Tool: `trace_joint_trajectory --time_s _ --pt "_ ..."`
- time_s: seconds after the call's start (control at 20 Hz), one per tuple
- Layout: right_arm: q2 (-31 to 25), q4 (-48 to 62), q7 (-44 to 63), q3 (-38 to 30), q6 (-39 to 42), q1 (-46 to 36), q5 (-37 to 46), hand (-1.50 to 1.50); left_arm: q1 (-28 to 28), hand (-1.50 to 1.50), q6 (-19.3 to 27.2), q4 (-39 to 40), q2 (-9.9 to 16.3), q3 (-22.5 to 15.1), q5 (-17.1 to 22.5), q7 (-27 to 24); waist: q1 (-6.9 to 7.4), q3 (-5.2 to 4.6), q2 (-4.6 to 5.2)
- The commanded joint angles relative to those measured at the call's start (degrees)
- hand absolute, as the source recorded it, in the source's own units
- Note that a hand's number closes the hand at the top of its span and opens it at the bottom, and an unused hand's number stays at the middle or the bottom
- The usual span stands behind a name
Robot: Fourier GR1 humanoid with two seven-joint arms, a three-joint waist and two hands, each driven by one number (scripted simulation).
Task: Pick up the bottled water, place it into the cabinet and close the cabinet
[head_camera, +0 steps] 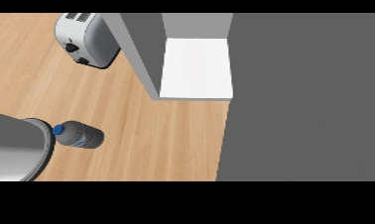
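Observation:
The bottled water (79,136) is a dark clear bottle with a blue cap (58,130). It stands on the wooden counter (147,134) at the lower left, seen from above. The cabinet (143,52) is open at the top middle, with grey side walls and a bare white shelf floor (196,67). A broad grey panel (300,99), which looks like the cabinet's door, fills the right side. Neither hand shows. A grey rounded shape with a dark rim (21,148) touches the bottle's left side; I cannot tell whether it is my left forearm.
A silver toaster (84,39) with black knobs stands at the back left, just left of the cabinet wall. Bare wood lies between the bottle and the cabinet's front edge.

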Motion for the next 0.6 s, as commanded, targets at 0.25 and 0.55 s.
trace_joint_trajectory --time_s 0.25,0.55 --pt "-2.2 -4.8 2.5 1.4 -2.2 0.3 4.7 -1.5 0.4 -1.5 -2.1 -7.7 -1.4 1.8 7.2 2.4 -0.35 0.01 0.26" --pt "-3.4 -6.0 0.3 6.3 -4.4 3.3 7.5 -1.5 -1.0 -1.5 -3.8 -2.4 -2.7 1.1 1.3 -0.2 -1.03 0.02 0.33"
